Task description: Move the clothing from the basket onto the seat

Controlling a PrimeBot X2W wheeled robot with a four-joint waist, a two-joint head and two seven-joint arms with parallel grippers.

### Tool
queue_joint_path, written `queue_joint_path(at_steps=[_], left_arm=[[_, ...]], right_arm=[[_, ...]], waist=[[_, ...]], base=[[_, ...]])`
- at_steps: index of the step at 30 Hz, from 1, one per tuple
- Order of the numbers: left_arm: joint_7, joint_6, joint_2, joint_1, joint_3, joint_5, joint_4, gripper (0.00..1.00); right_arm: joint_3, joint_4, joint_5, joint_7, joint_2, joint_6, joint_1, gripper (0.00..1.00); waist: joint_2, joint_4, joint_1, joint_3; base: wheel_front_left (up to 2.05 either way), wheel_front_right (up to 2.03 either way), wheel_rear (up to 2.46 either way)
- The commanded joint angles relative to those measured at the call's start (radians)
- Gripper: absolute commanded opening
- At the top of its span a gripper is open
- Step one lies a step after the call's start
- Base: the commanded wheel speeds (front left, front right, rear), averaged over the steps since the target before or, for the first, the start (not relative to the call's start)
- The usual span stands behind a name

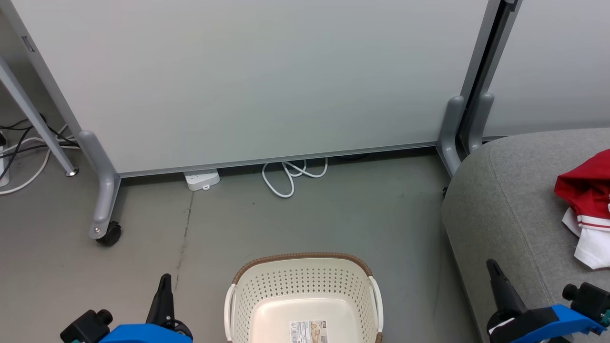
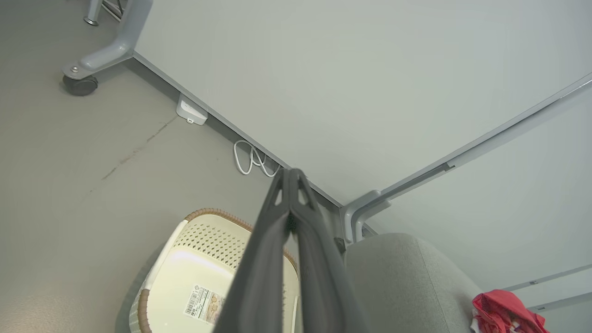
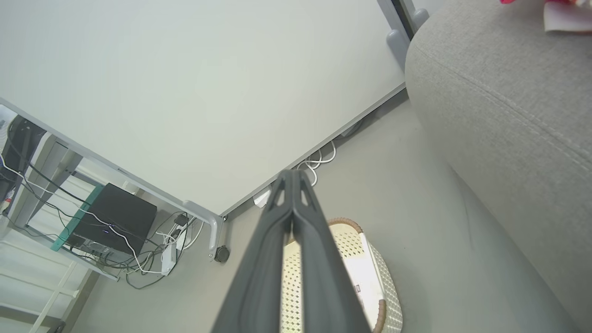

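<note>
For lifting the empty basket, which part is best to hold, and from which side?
Probably a white side handle of the basket: it stands off the perforated wall as a thin loop, easy to pinch. Come down from above, since the basket stands upright, open side up.

Grey floor point(image 1: 333, 214), pale wheeled partition point(image 1: 262, 81)

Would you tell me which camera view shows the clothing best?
The head view: the clothing lies on the seat, red folds and striped white panels clear, though cropped. The left wrist view shows a small red bunch, the right wrist view a sliver.
</note>
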Motion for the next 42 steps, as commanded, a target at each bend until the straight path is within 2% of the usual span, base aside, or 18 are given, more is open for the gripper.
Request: queue_joint_path(at_steps=[1,42], left_arm=[[0.007,-0.001,0.002,-0.031,0.009,-0.029,-0.020,0.00],[0.128,-0.002,-0.008,-0.078,0.099,-0.425,-0.082,0.00]], right_arm=[[-0.004,-0.016,0.037,0.004,-0.001,0.000,-0.033,0.00],[-0.026,-0.018,0.502,0.049,0.004,0.000,-0.082,0.00]], waist=[[-0.0001,0.000,-0.0001,0.000],[-0.0001,-0.015,-0.0001,0.013]], base=[[0.00,0.00,0.00],[0.00,0.00,0.00]])
